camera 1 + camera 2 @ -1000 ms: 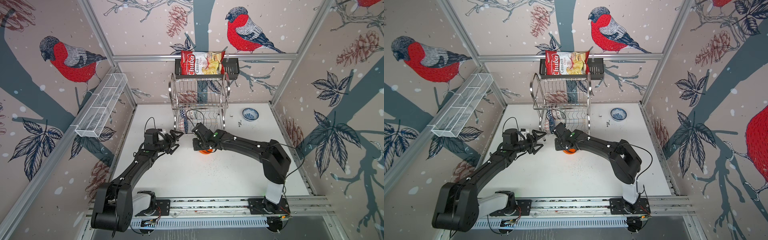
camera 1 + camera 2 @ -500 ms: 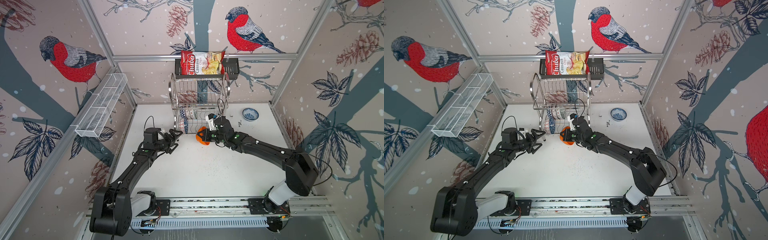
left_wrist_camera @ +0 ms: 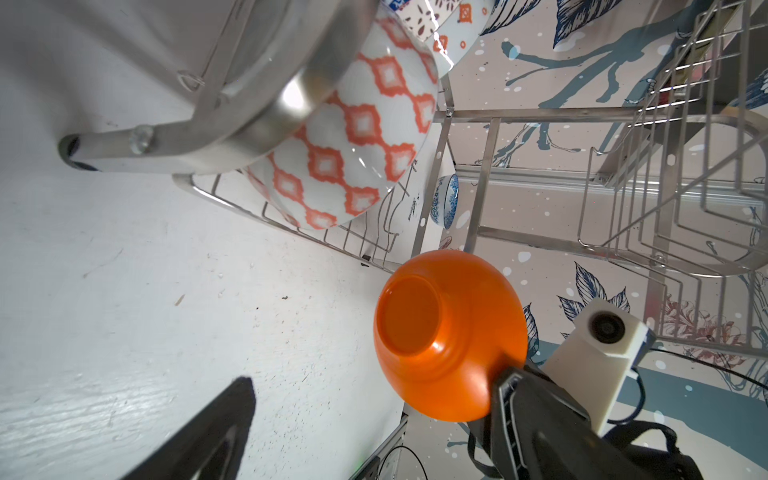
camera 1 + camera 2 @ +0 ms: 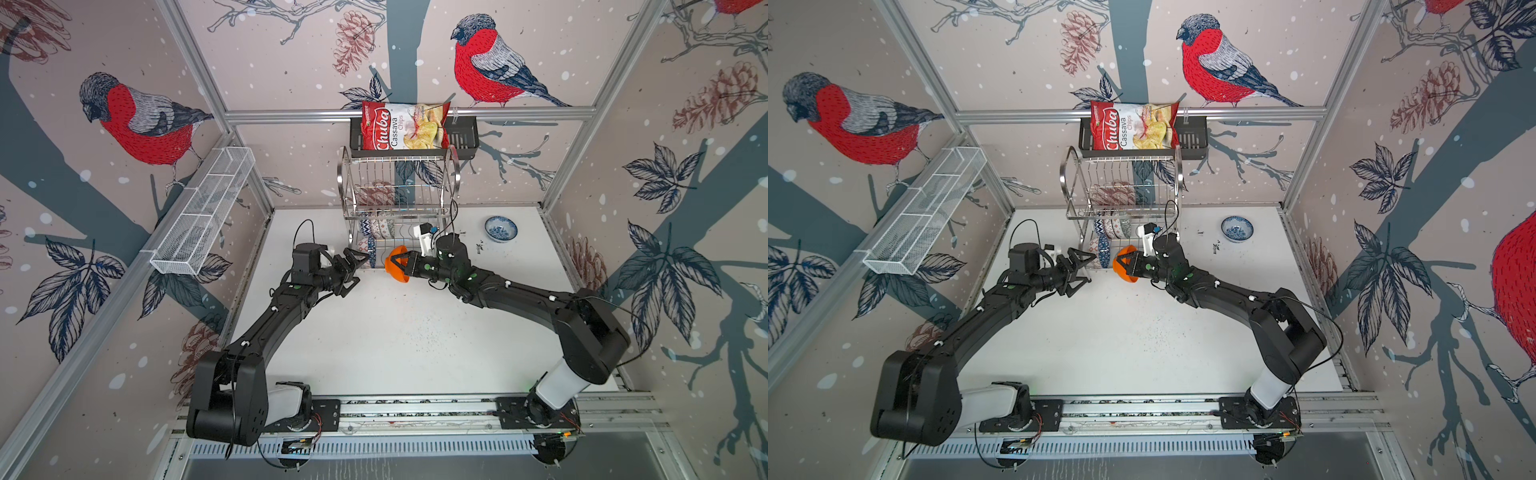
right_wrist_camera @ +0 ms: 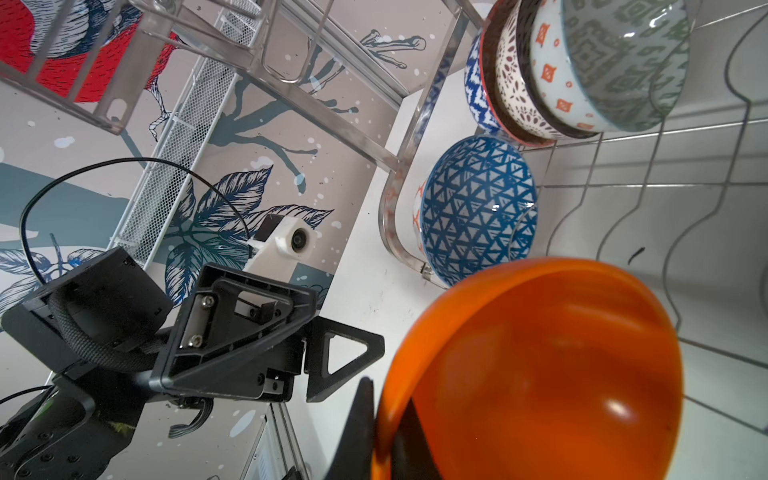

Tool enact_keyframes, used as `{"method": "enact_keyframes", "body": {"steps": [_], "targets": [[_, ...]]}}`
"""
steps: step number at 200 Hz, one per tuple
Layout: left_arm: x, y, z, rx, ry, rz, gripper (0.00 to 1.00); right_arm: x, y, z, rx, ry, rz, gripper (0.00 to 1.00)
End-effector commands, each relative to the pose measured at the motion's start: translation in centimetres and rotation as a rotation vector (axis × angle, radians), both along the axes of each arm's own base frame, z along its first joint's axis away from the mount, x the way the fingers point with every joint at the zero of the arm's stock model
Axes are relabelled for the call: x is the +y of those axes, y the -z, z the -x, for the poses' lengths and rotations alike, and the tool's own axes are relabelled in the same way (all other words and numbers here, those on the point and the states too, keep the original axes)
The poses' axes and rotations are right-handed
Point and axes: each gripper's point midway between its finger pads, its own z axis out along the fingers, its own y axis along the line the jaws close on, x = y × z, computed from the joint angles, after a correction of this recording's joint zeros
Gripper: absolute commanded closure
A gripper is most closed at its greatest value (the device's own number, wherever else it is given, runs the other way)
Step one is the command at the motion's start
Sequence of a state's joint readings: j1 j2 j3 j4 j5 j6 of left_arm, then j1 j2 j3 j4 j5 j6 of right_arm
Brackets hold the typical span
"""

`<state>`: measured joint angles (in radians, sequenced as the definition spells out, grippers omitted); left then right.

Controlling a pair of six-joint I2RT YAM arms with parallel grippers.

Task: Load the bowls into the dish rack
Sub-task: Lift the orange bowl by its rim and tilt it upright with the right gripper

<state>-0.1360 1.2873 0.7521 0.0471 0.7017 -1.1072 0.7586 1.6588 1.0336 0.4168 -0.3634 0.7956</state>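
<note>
One plain glossy orange bowl (image 4: pixel 395 277) nearly racked

Right gripper (image 4: pixel 400 266) is clamped on its rim. The bowl's tipped on edge at frame centre, just below the shiny two-tier steel wire dish rack (image 4: pixel 399 215). Left gripper (image 4: pixel 356 272) has its jaws apart, empty. Next, I reckon: ease it between the lower tier's free wires.

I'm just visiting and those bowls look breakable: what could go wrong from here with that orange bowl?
The right gripper pinches the orange bowl only by its rim, tipped sideways, so it might slip and drop. The dish rack beside it already holds bowls; the orange one could knock the blue triangle-patterned bowl or catch on a wire. The open left gripper hangs close by, so the arms might bump.
</note>
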Motion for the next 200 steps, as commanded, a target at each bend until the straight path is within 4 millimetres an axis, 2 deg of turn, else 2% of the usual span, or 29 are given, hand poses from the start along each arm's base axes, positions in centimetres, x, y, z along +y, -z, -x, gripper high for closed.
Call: {"method": "enact_keyframes", "body": {"steps": [1, 106, 200], "targets": [[-0.4, -1.0, -0.2, -0.05, 0.031, 0.014, 0.03, 0.7, -2.6, -0.5, -0.048, -0.016, -0.097, 1.0], [0.1, -0.1, 1.0, -0.06, 0.031, 0.044, 0.03, 0.4, -2.3, -3.4, -0.055, 0.035, -0.16, 1.0], [0.0, -0.4, -0.9, -0.058, 0.019, 0.053, 0.03, 0.0, -2.3, -5.1, -0.04, 0.036, -0.235, 1.0]]}}
